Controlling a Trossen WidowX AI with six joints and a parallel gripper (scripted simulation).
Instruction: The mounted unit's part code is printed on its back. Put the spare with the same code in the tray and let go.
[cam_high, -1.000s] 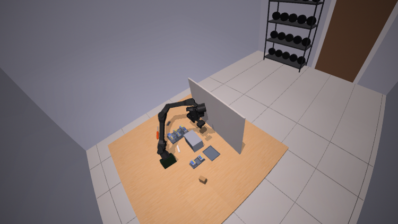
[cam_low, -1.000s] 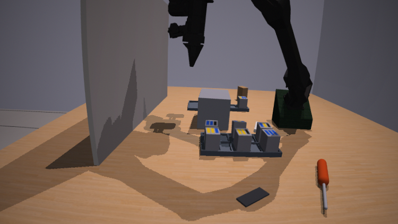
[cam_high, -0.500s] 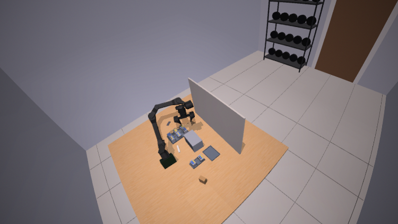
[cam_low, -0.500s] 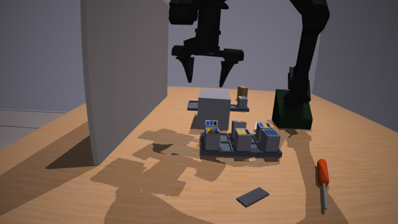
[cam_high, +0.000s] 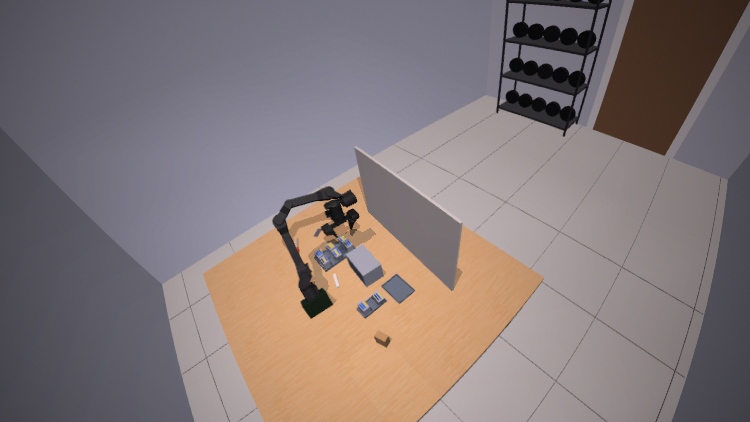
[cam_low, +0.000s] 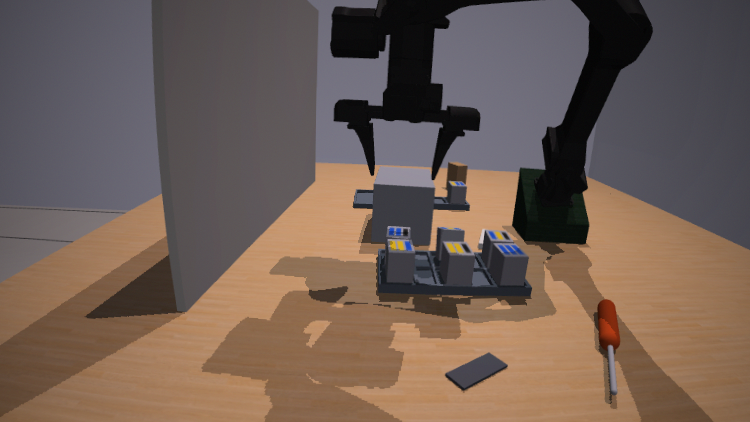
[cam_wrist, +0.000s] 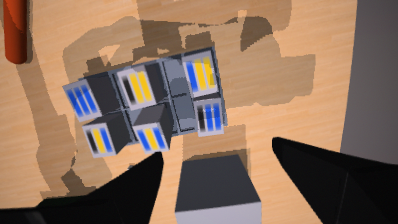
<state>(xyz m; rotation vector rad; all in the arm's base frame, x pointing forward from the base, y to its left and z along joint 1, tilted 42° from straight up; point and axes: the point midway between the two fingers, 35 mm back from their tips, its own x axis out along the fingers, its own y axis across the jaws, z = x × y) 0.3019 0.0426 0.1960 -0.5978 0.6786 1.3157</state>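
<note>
Top: gripper (cam_high: 340, 233) (cam_low: 402, 176) (cam_wrist: 217, 150) up near the panel (cam_high: 409, 215) (cam_low: 241, 146), past the spares' rack (cam_high: 329, 268) (cam_low: 456, 289) (cam_wrist: 184, 111); flat tray (cam_high: 398, 288) on the mounted unit's (cam_high: 365, 262) (cam_low: 402, 209) (cam_wrist: 217, 185) lower-right side.

Exterior: fingers wide apart, nothing held, higher than the racked spares (cam_low: 457, 265) (cam_wrist: 137, 87). Whole screwdriver (cam_low: 608, 330) (cam_wrist: 16, 35) visible; wrist gets only its handle.

Wrist: six striped tops beyond the fingertips, unit low between. Tray out of view; matching spare: can't tell, code hidden.
</note>
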